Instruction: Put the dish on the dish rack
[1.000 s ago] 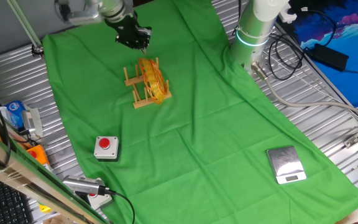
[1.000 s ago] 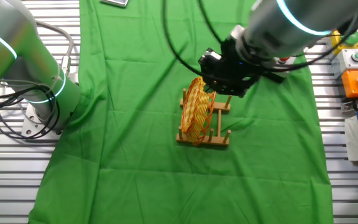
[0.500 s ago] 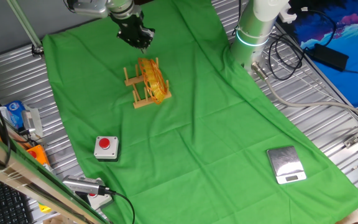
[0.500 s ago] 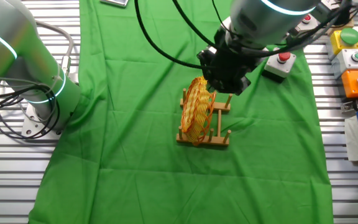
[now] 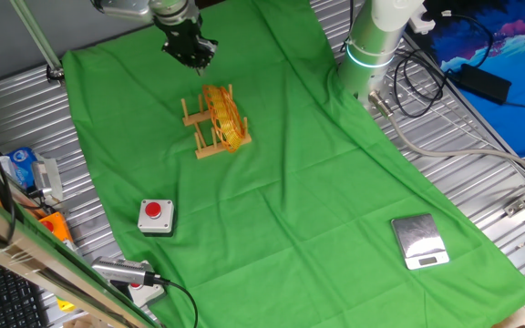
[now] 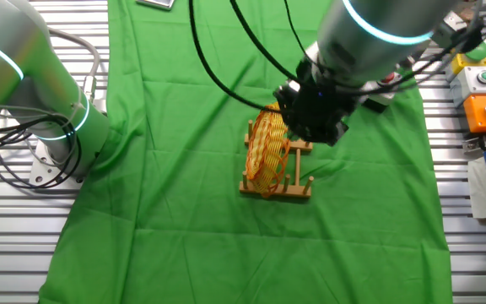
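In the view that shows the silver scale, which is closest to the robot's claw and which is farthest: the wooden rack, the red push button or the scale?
From the gripper outward:
1. The dish rack, just below it, holding the dish upright.
2. The red push button, lower left on the green cloth.
3. The silver scale, far lower right.

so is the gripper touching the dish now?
Apart. In one fixed view, green cloth shows between the gripper and the dish standing in the rack.
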Robot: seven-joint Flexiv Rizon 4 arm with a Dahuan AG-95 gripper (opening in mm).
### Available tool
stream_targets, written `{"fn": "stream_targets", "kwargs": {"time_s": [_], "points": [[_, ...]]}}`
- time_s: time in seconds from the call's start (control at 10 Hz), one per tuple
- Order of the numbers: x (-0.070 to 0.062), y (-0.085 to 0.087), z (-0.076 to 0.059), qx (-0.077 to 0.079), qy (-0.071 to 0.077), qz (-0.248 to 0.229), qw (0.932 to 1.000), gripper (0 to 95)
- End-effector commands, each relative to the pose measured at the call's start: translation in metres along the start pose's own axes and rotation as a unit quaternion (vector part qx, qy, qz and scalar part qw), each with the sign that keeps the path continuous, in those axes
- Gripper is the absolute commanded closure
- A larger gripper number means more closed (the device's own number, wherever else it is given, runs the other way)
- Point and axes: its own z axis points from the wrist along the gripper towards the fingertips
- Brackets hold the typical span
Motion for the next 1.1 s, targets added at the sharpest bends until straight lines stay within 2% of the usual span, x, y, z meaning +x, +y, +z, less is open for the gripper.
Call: {"fn": "stream_targets", "kwargs": {"time_s": [0.1, 0.3, 0.7, 0.8, 0.9, 1.0, 1.1], "points": [[0.003, -0.018, 0.003, -0.003, 0.000, -0.028, 0.9996, 95.0], [0.004, -0.032, 0.005, -0.001, 0.003, -0.052, 0.9986, 95.0], [0.011, -0.036, 0.001, 0.001, 0.006, -0.071, 0.9975, 95.0], [0.012, -0.035, 0.001, -0.001, 0.013, -0.059, 0.9982, 95.0], [0.012, -0.035, 0.001, -0.010, 0.009, -0.023, 0.9996, 95.0], [0.012, -0.035, 0.001, -0.008, 0.009, -0.012, 0.9999, 95.0], [0.012, -0.035, 0.001, 0.002, 0.008, 0.045, 0.9990, 95.0]]}}
